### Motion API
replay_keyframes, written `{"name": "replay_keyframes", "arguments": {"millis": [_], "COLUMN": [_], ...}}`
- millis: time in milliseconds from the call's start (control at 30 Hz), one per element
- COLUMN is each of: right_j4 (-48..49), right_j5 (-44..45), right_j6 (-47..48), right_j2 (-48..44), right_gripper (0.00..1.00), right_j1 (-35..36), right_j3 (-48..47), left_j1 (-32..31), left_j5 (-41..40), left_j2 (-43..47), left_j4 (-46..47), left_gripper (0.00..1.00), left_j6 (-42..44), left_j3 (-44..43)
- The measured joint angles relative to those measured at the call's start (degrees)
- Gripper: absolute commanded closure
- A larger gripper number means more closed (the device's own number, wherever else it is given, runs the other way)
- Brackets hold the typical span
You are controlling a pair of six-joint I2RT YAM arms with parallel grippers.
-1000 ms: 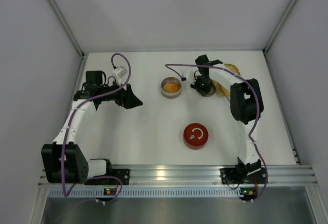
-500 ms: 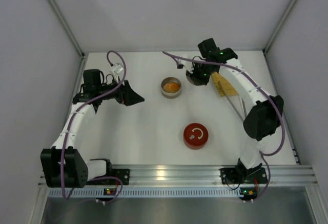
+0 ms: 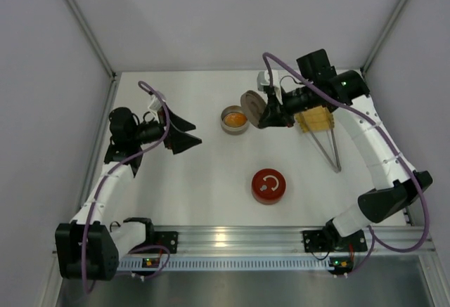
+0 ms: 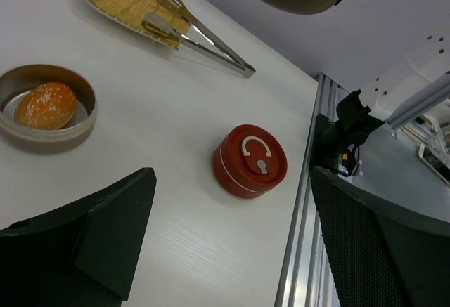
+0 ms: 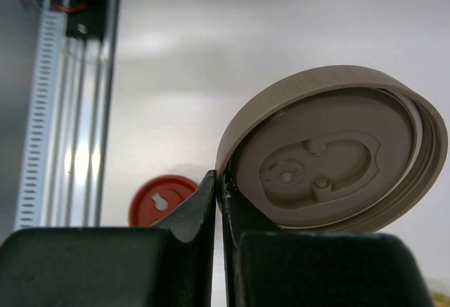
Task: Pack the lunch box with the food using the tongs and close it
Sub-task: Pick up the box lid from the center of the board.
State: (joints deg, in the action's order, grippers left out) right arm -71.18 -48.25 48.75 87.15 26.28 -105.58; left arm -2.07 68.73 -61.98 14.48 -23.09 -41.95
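We had the right gripper (image 5: 219, 186) pinching the beige lid (image 5: 330, 159) by its thin rim, upper centre, just beside the open tin (image 4: 42, 137) holding the orange food (image 4: 45, 105); left gripper (image 3: 184, 131) spread. Such an edge grip could let it swing or drop.

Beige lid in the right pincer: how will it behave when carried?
The beige lid, held by one edge, shows no sag: probably stiff, light. The right pincer pinches only its rim, so it may pivot or slip. Round, it could roll if dropped.
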Motion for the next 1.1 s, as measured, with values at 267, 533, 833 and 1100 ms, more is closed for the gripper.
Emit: {"name": "replay_keyframes", "arguments": {"millis": [267,533,833,1100], "right_j4": [0.17,-3.65,-4.72,-4.76], "right_j5": [-16.48,-22.47,-22.97,-22.99], "right_j6": [-9.99,-6.99,-3.30,-3.76], "right_j2": [1.60,4.79,5.38,5.90], "right_gripper": [1.00,1.00,1.00,1.00], "right_j1": [0.59,4.22,10.97,11.98], "right_j3": [4.35,7.34,8.41,9.60], "left_j1": [-1.42,-1.42,-5.44,-16.57], "left_j5": [4.57,4.76,4.26,-4.28], "left_j2": [-0.70,-4.42,-3.63,-5.31], "left_j4": [-10.51,-62.01,-71.28,-75.89], "left_gripper": [0.07,0.02,0.02,0.07], "left_j6": [18.80,76.78,88.94,93.66], "left_j3": [-5.38,-29.07,-30.77,-35.34]}}
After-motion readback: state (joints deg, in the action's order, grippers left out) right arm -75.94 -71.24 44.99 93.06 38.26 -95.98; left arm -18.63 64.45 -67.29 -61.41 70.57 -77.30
